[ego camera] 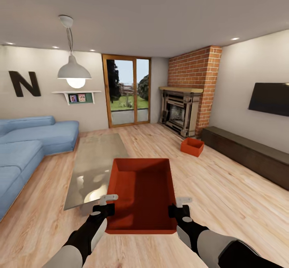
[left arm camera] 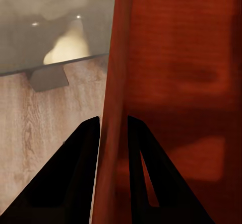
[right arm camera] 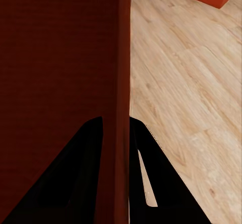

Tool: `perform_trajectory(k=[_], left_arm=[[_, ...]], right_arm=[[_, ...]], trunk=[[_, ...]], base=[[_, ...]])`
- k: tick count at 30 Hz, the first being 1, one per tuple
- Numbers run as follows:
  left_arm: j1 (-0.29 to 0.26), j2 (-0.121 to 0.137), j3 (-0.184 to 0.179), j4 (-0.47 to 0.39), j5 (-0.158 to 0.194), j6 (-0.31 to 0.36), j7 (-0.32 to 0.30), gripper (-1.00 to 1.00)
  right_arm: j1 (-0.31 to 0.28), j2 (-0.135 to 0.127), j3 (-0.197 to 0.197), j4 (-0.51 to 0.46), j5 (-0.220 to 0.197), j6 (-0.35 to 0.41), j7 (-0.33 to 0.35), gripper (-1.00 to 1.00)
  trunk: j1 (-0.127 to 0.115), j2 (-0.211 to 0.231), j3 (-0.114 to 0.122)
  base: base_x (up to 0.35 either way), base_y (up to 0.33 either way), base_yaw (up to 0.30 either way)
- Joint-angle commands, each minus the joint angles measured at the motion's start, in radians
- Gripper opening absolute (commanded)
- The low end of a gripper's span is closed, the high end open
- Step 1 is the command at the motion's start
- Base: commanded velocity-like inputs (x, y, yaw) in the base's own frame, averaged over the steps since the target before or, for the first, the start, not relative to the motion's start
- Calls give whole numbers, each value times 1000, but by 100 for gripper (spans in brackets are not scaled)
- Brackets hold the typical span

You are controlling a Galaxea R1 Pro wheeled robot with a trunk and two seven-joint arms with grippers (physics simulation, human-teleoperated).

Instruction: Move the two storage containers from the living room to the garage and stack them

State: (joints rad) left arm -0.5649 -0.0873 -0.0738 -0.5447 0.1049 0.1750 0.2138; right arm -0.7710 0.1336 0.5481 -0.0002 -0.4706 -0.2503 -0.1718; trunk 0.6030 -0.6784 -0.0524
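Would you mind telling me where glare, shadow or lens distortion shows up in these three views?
Head view: wide-angle stretch bends the walls; the lit pendant lamp reflects in the glass coffee table. Left wrist view: that reflection glares on the table beside the held container, whose floor carries soft shadows. Right wrist view: the container's wall is deep in shade, while the wood floor is bright.
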Motion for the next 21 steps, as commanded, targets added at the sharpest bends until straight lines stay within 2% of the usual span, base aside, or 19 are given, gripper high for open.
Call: perform_trajectory(k=[1, 21], left_arm=[[-1, 8, 32, -3, -5, 7, 16, -100], [-1, 8, 32, -3, -5, 8, 17, -100]], right_arm=[[-1, -5, -21, 0, -13, -4, -3, -100], [-1, -5, -21, 0, -13, -4, -3, -100]], trunk=[[0, -2, -1], [0, -2, 7]], base=[[0, 0, 278], [0, 0, 278]])
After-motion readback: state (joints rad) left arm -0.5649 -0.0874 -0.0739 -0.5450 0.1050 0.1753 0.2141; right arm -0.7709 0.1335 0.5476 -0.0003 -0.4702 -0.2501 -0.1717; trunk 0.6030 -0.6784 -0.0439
